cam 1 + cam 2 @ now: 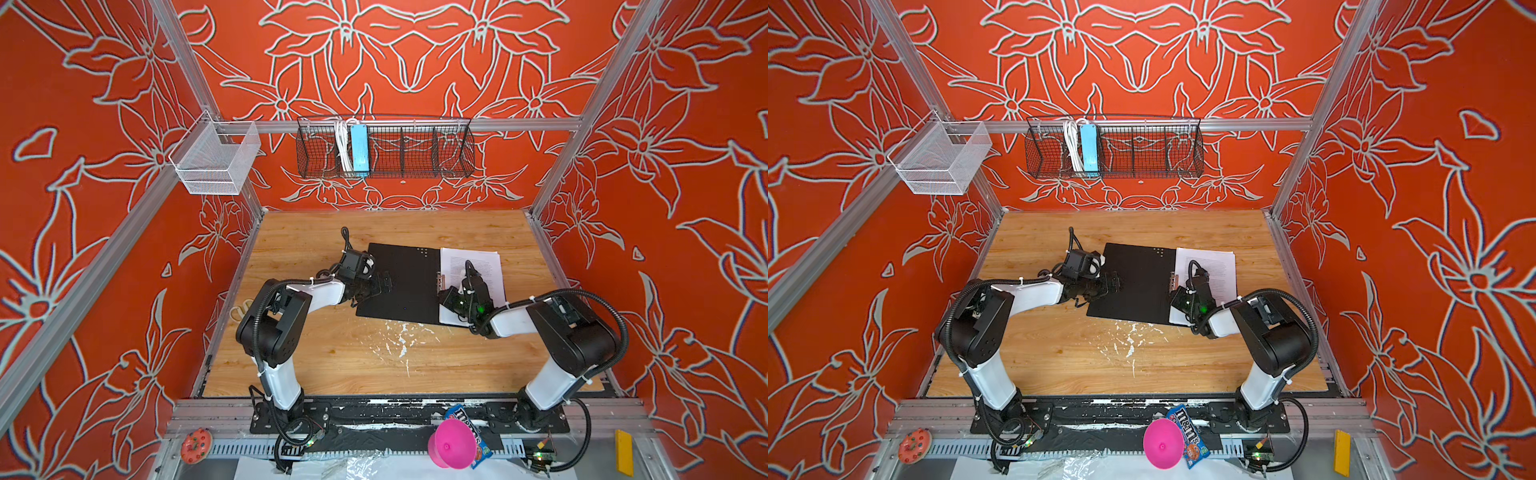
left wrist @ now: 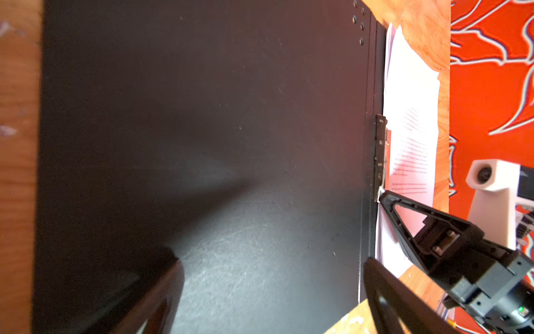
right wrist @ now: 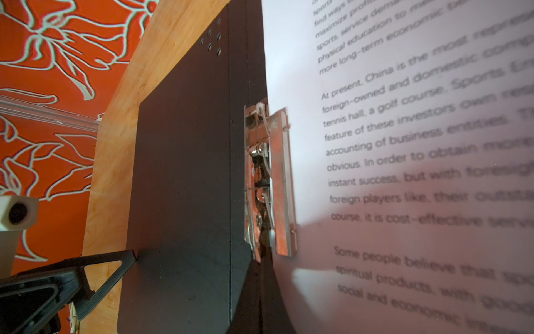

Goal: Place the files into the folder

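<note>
Near edge of desk (image 1: 332, 357): bare wood with white flecks, nothing of the task here.

Mid-desk, a little toward the right edge: the folder (image 1: 403, 282) lies opened flat, black inside up.

Left hand (image 1: 383, 284) at the folder's left edge, fingers spread wide and holding nothing. One fingertip (image 3: 131, 256) touches the edge of the cover. My guess is that it is there to pin the open cover so the folder cannot slide or swing shut.

Right hand (image 2: 384, 199) has its fingers pressed together with nothing between them, its tip at the near end of the metal clip (image 3: 271, 179) on the spine. It looks like it is working the clip by poking rather than gripping.

The files (image 1: 478, 266) are already on the folder's right half, left margin against the spine. The clip's plate overlaps that margin; I cannot tell whether it is pressed home.

Look of the files: white sheets, dense small black print in paragraphs. Stack slightly fanned at the far corner, so not perfectly squared. Thin paper, likely to shift if the clip is loose.

Folder: matte black, faintly scuffed, small holes near its far edge.
</note>
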